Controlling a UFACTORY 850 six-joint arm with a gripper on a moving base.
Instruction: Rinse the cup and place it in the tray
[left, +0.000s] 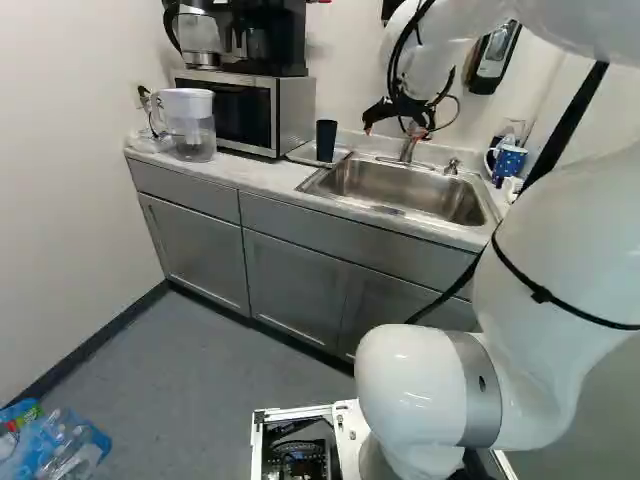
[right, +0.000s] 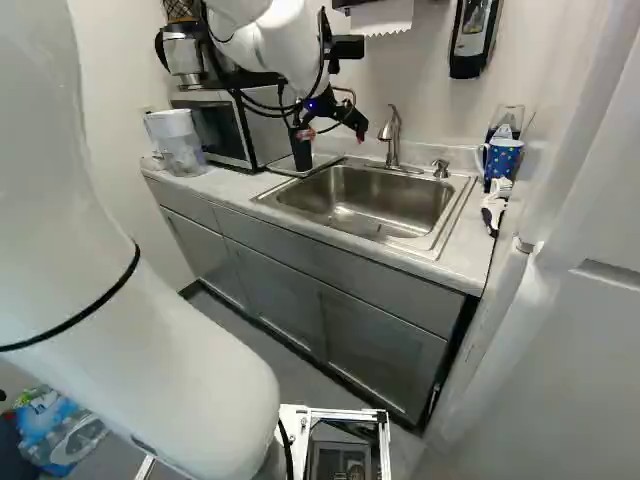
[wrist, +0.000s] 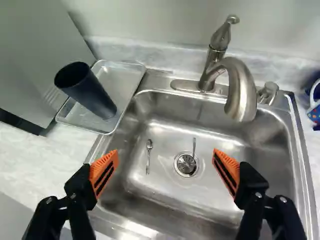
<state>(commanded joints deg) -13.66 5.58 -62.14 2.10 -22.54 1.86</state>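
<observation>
The dark cup (wrist: 90, 95) stood in the tray (wrist: 128, 80) – ahead of the gripper (right: 333, 132), off to one side – and the fingers (wrist: 105, 172) were wide apart.

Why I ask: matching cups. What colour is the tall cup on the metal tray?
The cup is dark navy, clearest in wrist view.

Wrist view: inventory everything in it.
Cup: one, dark navy, upright on the tray
Tray: one, silver, between microwave and sink
Microwave: one, grey, on the counter
Counter: one, pale marbled, around the sink
Sink: one, steel, under the gripper
Spoon: one, silver, in the sink
Thin handle: one, silver, at the strainer
Strainer: one, silver, in the drain
Faucet: one, silver, behind the sink
Knob: one, silver, beside the faucet
Mug: one, blue, partly visible
Gripper: one, black, orange-padded jaws apart
</observation>
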